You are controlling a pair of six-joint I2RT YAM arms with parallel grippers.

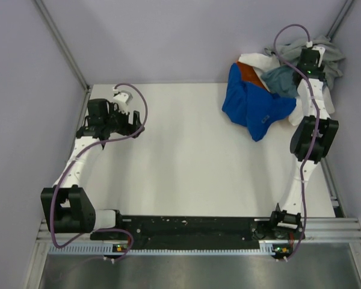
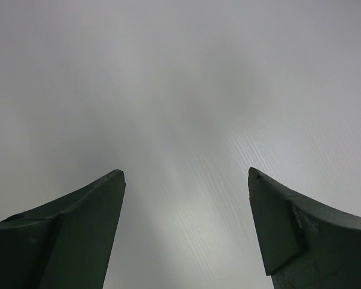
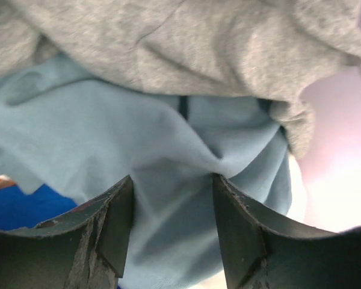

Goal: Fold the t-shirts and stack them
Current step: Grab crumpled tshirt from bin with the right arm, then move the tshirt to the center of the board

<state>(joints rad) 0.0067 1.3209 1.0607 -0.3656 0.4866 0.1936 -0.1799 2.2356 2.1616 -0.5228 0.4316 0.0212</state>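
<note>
The t-shirts lie in a crumpled heap at the table's back right corner. The royal blue tee (image 1: 256, 108) spreads out in front, with the slate-blue tee (image 1: 281, 80) behind it. The orange tee (image 1: 248, 73) and the white tee (image 1: 257, 61) peek out at the back. My right gripper (image 1: 305, 65) is down on the heap. In its wrist view it (image 3: 171, 177) is open, and slate-blue cloth (image 3: 168, 144) bunches between the fingertips. My left gripper (image 1: 132, 120) hovers over bare table at the left, open and empty (image 2: 186, 171).
A grey garment (image 1: 328, 57) lies on top of the heap against the right wall, seen close in the right wrist view as grey cloth (image 3: 186, 48). Lilac walls enclose the white table (image 1: 186, 168) at the back and sides. A black rail (image 1: 192, 229) runs along the near edge.
</note>
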